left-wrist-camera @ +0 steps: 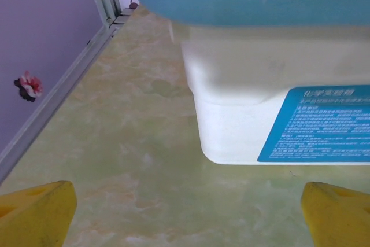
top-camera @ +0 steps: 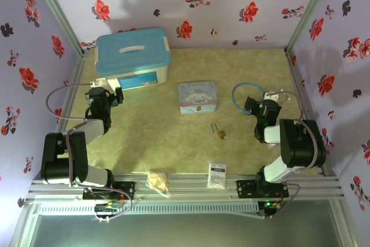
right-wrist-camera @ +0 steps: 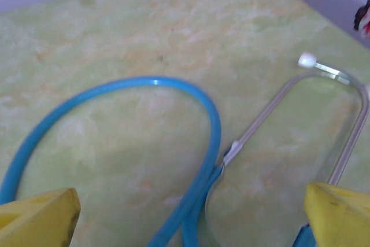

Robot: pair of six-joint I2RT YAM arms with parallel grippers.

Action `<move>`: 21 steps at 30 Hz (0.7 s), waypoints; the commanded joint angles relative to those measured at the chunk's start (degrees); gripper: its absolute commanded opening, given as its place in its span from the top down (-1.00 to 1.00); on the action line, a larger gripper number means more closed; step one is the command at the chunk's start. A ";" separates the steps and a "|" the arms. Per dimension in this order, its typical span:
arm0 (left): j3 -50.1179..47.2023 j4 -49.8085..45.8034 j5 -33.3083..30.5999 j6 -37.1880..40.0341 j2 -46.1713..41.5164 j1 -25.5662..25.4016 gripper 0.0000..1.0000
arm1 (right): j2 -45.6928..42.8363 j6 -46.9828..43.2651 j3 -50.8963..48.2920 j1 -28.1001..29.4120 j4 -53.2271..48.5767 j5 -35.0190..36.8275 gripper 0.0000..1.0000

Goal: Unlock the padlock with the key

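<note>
The padlock point(top-camera: 221, 135), a tiny brass body with a thin silvery shackle, lies on the table right of centre, toward the front. The key is too small to tell apart there and is otherwise out of view. My left gripper point(top-camera: 117, 95) is far to the left, open, facing the white box; its yellow fingertips point(left-wrist-camera: 37, 212) stand wide apart over bare table. My right gripper point(top-camera: 250, 106) is behind and to the right of the padlock, open, with its yellow fingertips point(right-wrist-camera: 40, 218) spread above a stethoscope's blue tube point(right-wrist-camera: 196, 143). Neither gripper holds anything.
A white storage box with a blue lid point(top-camera: 133, 56) stands at the back left. A pale blue cartoon tin point(top-camera: 198, 96) sits mid-table. A stethoscope point(top-camera: 245, 92) lies at the right. A white sachet point(top-camera: 217, 174) and a beige lump point(top-camera: 159, 180) rest near the front edge.
</note>
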 commanded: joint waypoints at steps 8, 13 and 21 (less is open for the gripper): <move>-7.99 17.62 3.05 0.74 5.48 0.86 -0.99 | -0.39 -2.67 1.63 0.71 2.30 -1.02 -0.99; -8.04 17.98 3.05 0.78 5.62 0.72 -0.99 | -0.31 -2.95 1.79 0.79 2.21 -1.30 -0.99; -8.05 17.97 2.92 0.91 5.59 0.61 -0.99 | -0.20 -3.92 2.62 1.01 0.73 -3.12 -0.99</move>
